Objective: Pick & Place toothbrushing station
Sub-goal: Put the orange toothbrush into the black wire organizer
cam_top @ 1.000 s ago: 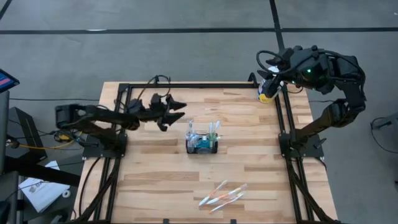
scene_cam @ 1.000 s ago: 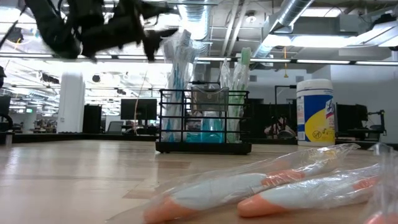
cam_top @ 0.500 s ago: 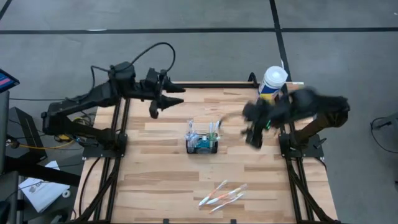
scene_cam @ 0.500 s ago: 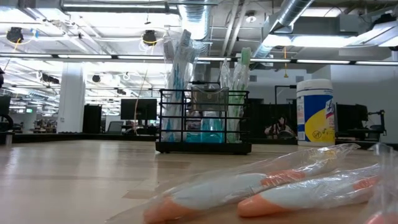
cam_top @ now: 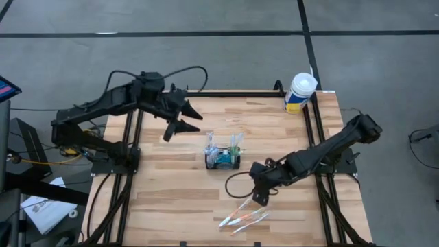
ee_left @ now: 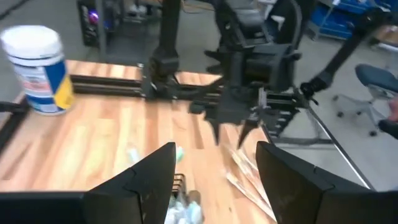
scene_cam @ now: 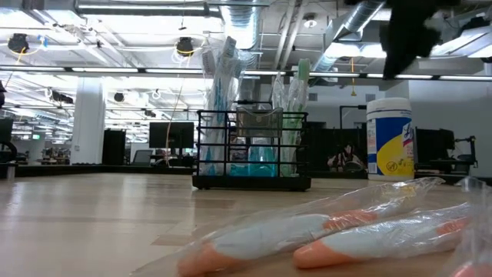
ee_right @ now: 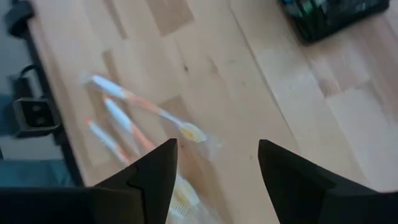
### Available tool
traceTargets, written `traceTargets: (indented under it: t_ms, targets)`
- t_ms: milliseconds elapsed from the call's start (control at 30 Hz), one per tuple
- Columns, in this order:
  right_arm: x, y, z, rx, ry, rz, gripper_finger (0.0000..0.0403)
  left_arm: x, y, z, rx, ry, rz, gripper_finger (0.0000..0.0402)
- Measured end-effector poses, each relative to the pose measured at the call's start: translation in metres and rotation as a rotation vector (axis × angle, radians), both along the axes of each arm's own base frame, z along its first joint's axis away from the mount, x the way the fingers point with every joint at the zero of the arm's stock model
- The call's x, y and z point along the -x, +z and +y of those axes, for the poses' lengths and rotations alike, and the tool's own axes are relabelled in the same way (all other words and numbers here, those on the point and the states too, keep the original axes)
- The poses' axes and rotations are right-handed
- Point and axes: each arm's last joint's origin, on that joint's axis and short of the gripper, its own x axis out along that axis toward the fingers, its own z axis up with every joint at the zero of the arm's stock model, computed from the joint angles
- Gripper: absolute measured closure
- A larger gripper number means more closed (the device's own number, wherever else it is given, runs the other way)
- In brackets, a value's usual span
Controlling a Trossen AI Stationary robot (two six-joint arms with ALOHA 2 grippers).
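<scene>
in the high view we see the toothbrushing station (cam_top: 223,157), a small black wire-mesh caddy, standing upright near the centre of the frame on the wooden table (cam_top: 171,199), with blue and green items sticking up out of its compartments. no gripper touches it. in the low view it sits in the middle of the frame, its contents rising above the mesh.

the left gripper (cam_top: 180,118) hangs in the upper left part of the high view, apart from the caddy, its jaws spread wide with nothing between them; the left wrist view shows both dark fingers (ee_left: 149,180) parted and empty.

the right gripper (cam_top: 260,195) is in the lower centre-right of the high view, between the caddy and the wrapped toothbrushes (cam_top: 243,215) that lie near the bottom edge. its fingers (ee_right: 152,171) stand well apart in the right wrist view, holding nothing, with the toothbrushes below them.

a white tub (cam_top: 300,92) with a yellow-blue label stands at the table's upper right corner.
</scene>
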Motion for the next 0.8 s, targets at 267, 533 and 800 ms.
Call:
traceTargets:
  t_ms: [267,533,800]
  targets:
    - [0.012,-0.033,-0.003,-0.016,0.003,0.089,0.0188,-0.028,-0.019,-0.021,0.023,-0.097,0.083,0.0183]
    - [0.027,-0.058,0.018,-0.154,0.072,0.094,0.0188,-0.049,-0.037,-0.031,0.027,-0.132,0.153,0.0183]
    - [0.038,-0.062,0.031,-0.158,0.121,0.106,0.0188,-0.052,-0.039,-0.03,0.017,-0.114,0.149,0.0183]
